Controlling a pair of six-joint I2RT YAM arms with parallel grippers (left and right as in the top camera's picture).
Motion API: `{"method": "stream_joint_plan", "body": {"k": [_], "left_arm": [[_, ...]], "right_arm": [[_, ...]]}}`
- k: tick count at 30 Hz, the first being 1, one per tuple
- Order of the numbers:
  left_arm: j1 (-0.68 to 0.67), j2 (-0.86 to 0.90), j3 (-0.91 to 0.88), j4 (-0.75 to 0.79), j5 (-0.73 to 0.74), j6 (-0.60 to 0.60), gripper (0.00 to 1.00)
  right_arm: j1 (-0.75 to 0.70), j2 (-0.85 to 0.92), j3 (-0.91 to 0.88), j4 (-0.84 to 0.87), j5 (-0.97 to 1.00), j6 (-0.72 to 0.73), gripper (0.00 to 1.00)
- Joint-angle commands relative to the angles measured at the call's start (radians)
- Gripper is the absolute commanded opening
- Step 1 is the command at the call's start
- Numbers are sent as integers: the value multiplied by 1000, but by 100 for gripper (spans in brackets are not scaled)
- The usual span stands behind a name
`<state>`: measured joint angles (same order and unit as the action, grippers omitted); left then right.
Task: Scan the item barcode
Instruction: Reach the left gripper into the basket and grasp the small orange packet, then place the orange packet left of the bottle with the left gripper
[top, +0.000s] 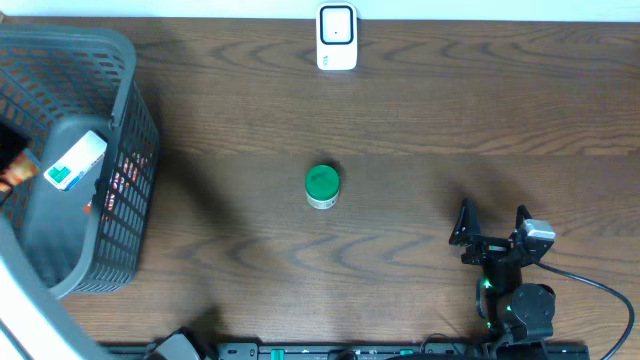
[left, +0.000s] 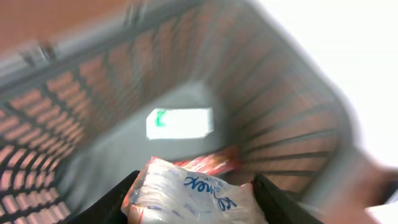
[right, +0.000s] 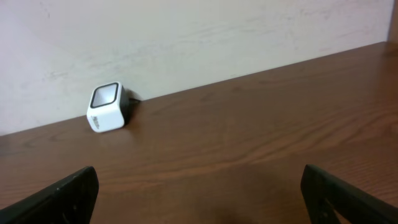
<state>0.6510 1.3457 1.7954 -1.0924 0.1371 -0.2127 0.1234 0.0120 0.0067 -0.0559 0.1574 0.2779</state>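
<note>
**Packet gripped above basket, scan yet to come**

The table carries a grey basket at its left end. The left gripper is up above it, jaws closed on a crinkly white packet with blue lettering. The right gripper rests near the table's front right with jaws wide apart and empty. The green-lidded can stands alone mid-table. A white box with a teal mark lies on the basket floor. The small white scanner sits at the far edge, well apart from the basket. By my reading the pick is done; carrying across and presenting the barcode remain.
</note>
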Motion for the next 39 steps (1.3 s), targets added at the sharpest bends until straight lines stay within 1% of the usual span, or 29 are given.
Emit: {"method": "stream_joint_plan", "body": {"k": [1,5,9,10,16,19,21,25,27,28,33,35,37,39], "left_arm": [[-27,-151,17,6,189,-106,50],[-144,-233,8,-34,207,-187,51],[-335,-253,-47,-55,193,-312,51],[-423,-248,-86,-55,133,-371,51],[-722,-180,-261,-44,-180,-533,51],[-866,-99,-357,-13,-340,-641,51],[-926,-43,-397,11,-405,-700,51],[-1012,100,-441,68,-446,-706,51],[-1034,173,-449,95,-454,-669,51],[-1048,243,-450,127,-453,-601,51],[-1075,416,-450,210,-452,-380,51],[-1081,476,-450,245,-436,-268,51],[-1083,531,-450,290,-381,-108,51],[-1082,560,-450,315,-337,1,51]], "right_arm": [[9,-5,-1,-3,6,6,99],[9,-5,-1,-3,6,6,99],[9,-4,-1,-3,6,6,99],[9,-4,-1,-3,6,6,99],[9,-4,-1,-3,6,6,99],[9,-5,-1,-3,6,6,99],[9,-4,-1,-3,6,6,99],[9,-4,-1,-3,6,6,99],[9,-5,-1,-3,6,6,99],[9,-5,-1,-3,6,6,99],[9,-4,-1,-3,6,6,99],[9,-5,-1,-3,6,6,99],[9,-5,-1,-3,6,6,99],[9,-5,-1,-3,6,6,99]]}}
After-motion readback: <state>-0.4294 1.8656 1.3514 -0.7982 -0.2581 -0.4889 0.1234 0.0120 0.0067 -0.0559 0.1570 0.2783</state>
